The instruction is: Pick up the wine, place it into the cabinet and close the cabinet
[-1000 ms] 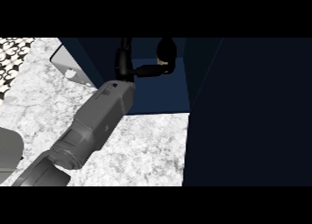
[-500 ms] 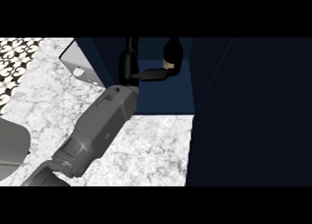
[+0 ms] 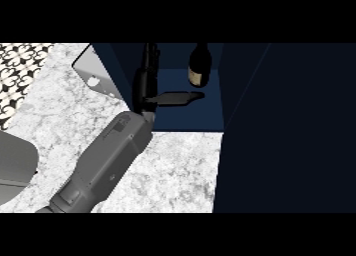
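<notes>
Up at the top, inside the dark blue cabinet (image 3: 182,115), stands the wine bottle (image 3: 200,65), upright w/ its pale label facing out, set toward the right side of the opening. One hand (image 3: 148,80) is in there too, on the end of a grey arm that comes up from the bottom left over the white speckled desk (image 3: 173,170). Which arm it is, left or right, I can't tell from this one view, and no other hand shows. Its fingers point straight up into the cabinet and the dark shape to the right is prob. the bottle's shadow, not a thumb, so it looks open and holds nothing; the fingers are left of the bottle, prob. not touching, but it's too dark to be sure. My guess: the bottle is glass, so heavy, hard, slippery and easy to break or tip over. If it must be moved again, best to grab it round the fat middle, not the thin neck. The bottle's top is cut off by the edge. The big dark slab (image 3: 292,125) on the right may be the cabinet door, still open, but it's hard to make out. A grey thing (image 3: 7,165) sits at the left edge; can't tell what.
</notes>
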{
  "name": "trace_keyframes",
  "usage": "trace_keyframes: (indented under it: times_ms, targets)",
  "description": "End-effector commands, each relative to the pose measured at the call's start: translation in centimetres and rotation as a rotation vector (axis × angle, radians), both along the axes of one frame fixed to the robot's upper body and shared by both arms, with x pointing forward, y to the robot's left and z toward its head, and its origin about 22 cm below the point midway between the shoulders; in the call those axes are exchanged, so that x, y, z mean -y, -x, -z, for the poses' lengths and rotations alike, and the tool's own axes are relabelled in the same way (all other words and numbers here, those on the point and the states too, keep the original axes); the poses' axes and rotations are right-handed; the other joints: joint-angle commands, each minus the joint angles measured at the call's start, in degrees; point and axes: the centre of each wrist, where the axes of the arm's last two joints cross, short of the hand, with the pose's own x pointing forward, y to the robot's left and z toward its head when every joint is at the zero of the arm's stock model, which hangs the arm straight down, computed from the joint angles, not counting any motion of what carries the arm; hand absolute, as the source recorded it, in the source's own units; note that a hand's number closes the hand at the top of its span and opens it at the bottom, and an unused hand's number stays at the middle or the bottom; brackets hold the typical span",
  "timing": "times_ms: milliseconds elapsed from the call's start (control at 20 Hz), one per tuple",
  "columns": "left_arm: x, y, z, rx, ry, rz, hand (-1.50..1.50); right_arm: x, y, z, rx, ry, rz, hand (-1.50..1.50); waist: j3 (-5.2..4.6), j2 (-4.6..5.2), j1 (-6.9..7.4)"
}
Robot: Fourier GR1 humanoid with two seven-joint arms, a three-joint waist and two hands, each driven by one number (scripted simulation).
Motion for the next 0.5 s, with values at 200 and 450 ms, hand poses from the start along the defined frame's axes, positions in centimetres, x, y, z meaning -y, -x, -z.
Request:
trace_keyframes:
  times_ms: [200,450]
  targets:
    - [-0.8,5.5,1.1,0.001,0.058,0.056,-1.5,0.5,3.9,-3.8,0.087,-0.011,-0.034,-1.5,-0.06,0.09,0.24]
    - [-2.3,10.4,2.3,0.003,0.082,0.076,-1.5,0.8,3.3,-3.1,0.09,-0.024,-0.036,-1.5,-0.01,0.29,-0.15]
